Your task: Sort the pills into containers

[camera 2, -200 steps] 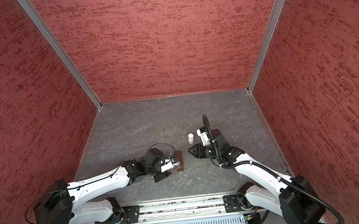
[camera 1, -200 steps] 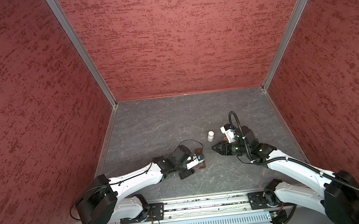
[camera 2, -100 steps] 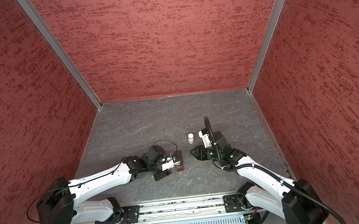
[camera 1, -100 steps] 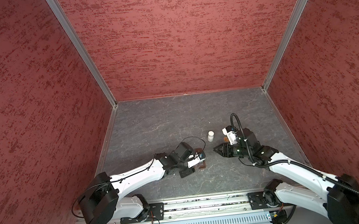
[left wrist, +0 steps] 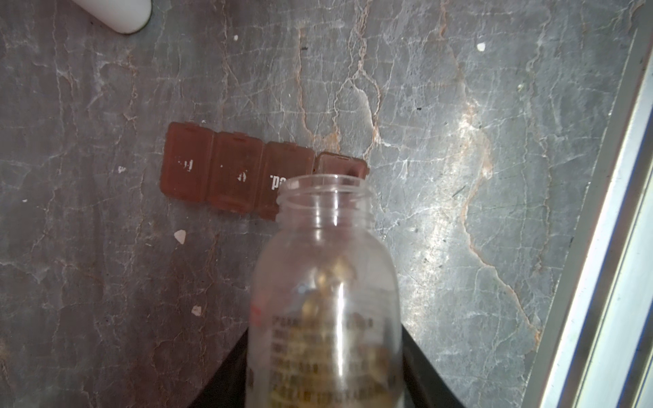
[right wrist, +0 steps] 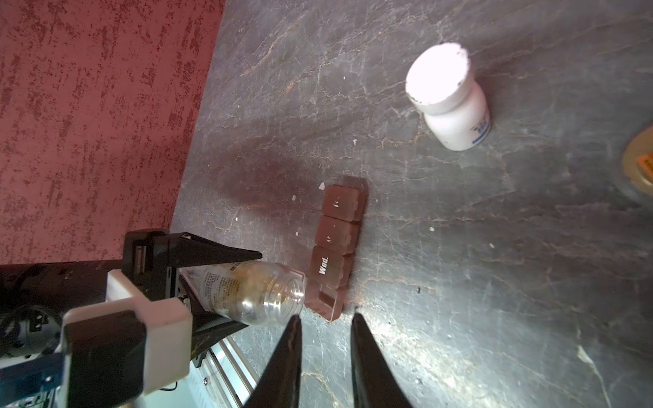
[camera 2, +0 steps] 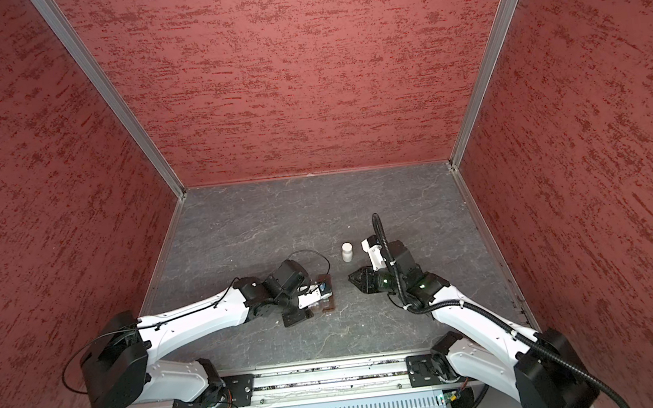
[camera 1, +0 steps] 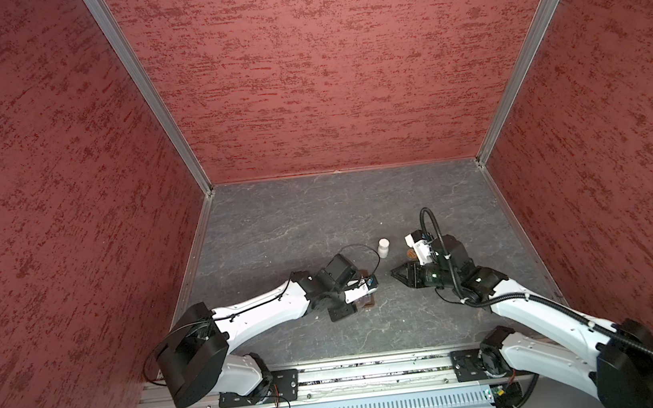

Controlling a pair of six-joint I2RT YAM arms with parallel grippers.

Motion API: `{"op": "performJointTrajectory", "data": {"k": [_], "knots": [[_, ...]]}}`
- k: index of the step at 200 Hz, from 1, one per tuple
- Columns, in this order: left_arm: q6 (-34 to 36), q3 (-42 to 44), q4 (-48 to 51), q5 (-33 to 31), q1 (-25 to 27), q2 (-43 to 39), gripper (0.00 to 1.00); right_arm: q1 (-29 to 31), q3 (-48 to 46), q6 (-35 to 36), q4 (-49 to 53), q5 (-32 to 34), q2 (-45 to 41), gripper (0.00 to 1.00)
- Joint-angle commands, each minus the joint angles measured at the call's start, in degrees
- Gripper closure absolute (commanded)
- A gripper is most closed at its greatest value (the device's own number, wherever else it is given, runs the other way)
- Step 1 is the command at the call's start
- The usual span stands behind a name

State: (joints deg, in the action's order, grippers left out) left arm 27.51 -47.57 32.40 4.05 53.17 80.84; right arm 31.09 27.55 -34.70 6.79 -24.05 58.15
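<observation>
The work surface is a grey stone-pattern tabletop [camera 1: 317, 214] with pale and rust-coloured veins. It is enclosed on three sides by red textured wall panels [camera 1: 322, 67] joined by aluminium corner profiles [camera 1: 144, 87]. An aluminium rail [camera 1: 377, 369] along the near edge carries both arm bases.

The pill organizer [left wrist: 212, 173], a brown strip of square cells, lies flat on the tabletop between the two arms. Three cells show closed lids, one marked "Wed." [right wrist: 327, 270]. The end cell [left wrist: 341, 166] is open.

The left gripper [right wrist: 252, 288] clamps a clear bottle [left wrist: 325, 282] by its body, one finger on each side. The bottle is uncapped and tilted, with its mouth at the open end cell. Its yellowish contents are blurred.

The right gripper [right wrist: 325, 318] hovers just beside the organizer's open end. Its jaws stand slightly apart with nothing between them.

Tiny whitish flecks [left wrist: 180, 236] lie scattered on the tabletop around the organizer. A capped white bottle [camera 1: 383, 247] stands upright farther back, with a gold lid [right wrist: 639, 162] lying flat near it
</observation>
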Motion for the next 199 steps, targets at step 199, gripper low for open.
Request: {"op": "performJointTrajectory", "data": {"k": [199], "knots": [[1.5, -7.1, 8.7, -1.2, 0.6, 4.8, 1.00, 15.6, -15.2, 2.8, -21.6, 3.8, -0.1, 0.92]]}}
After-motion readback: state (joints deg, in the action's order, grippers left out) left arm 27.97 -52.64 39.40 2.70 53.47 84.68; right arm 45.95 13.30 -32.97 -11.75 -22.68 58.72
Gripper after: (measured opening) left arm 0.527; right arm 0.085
